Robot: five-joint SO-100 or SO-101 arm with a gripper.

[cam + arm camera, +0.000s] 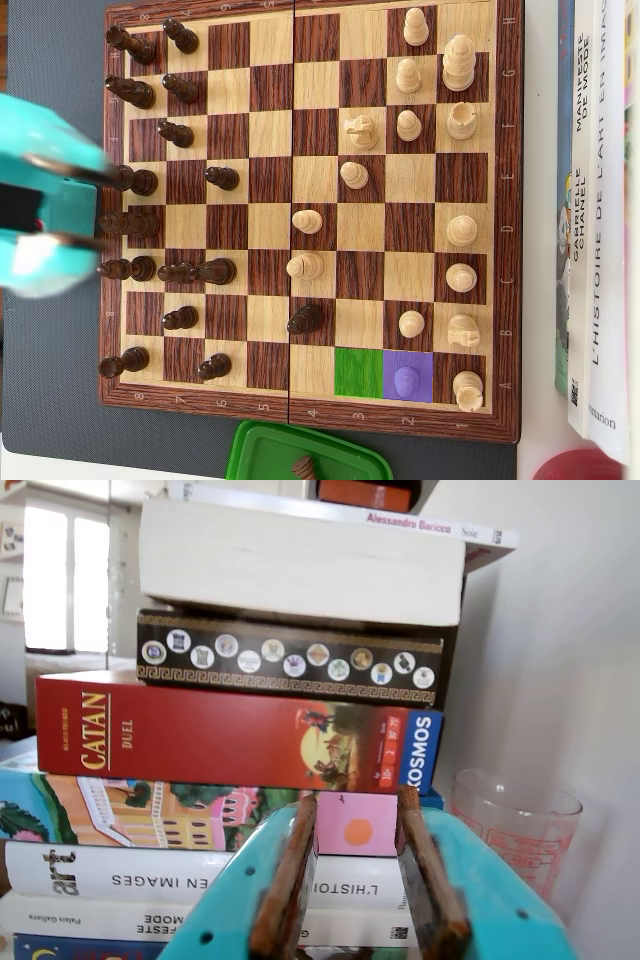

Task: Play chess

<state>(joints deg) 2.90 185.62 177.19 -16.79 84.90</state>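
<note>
Chessboard fills the overhead view, game mid-way: dark pieces mostly at 9 o'clock, light ones at 3, several advanced to the centre. A dark bishop sits deep in the middle, near 6. A purple-tinted square holds a light pawn at about 5 o'clock; the green square just beside it is empty. My guess: that pawn goes to green, not yet done. A captured dark piece lies in the green tray at 6.

Gripper hovers at 9 o'clock over the dark back rank, well apart from the purple square. Fingers narrowly parted, holding nothing. Wrist view faces stacked books and the Catan box, so the arm is raised, pointing level.
</note>
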